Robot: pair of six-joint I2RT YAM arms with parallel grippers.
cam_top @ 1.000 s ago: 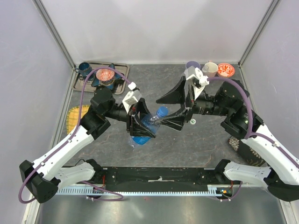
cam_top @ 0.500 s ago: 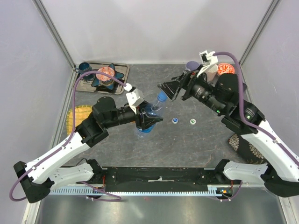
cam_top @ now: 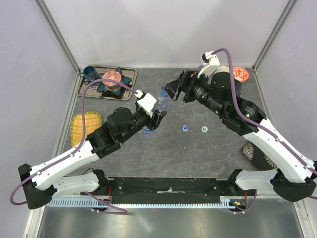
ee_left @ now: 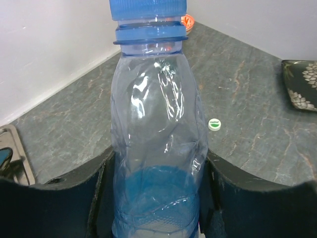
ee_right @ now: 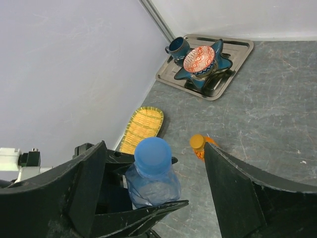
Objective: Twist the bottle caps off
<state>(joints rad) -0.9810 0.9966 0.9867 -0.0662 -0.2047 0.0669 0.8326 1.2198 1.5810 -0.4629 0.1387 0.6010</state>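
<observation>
My left gripper (cam_top: 157, 118) (ee_left: 158, 157) is shut on the lower body of a blue-tinted bottle (cam_top: 161, 103) (ee_left: 157, 129) and holds it up off the table. The bottle's blue cap (ee_left: 147, 7) (ee_right: 153, 153) is on. The right gripper (cam_top: 172, 91) (ee_right: 154, 149) is open, one finger on each side of the cap with a gap both ways. An orange bottle (ee_right: 201, 145) with an orange cap lies on the table beyond it. Two loose caps rest on the table, one blue (cam_top: 185, 128) and one green (cam_top: 204, 129) (ee_left: 214, 124).
A metal tray (cam_top: 85, 90) (ee_right: 236, 53) at the back left holds a star-shaped dish, a patterned bowl and a blue cup. A yellow woven mat (cam_top: 84, 124) (ee_right: 142, 127) lies at the left. An orange bowl (cam_top: 239, 73) and a dark patterned piece (cam_top: 251, 151) are on the right.
The left arm has carried the bottle toward the back. The right arm has swung toward the back, its open fingers now straddling the cap.
</observation>
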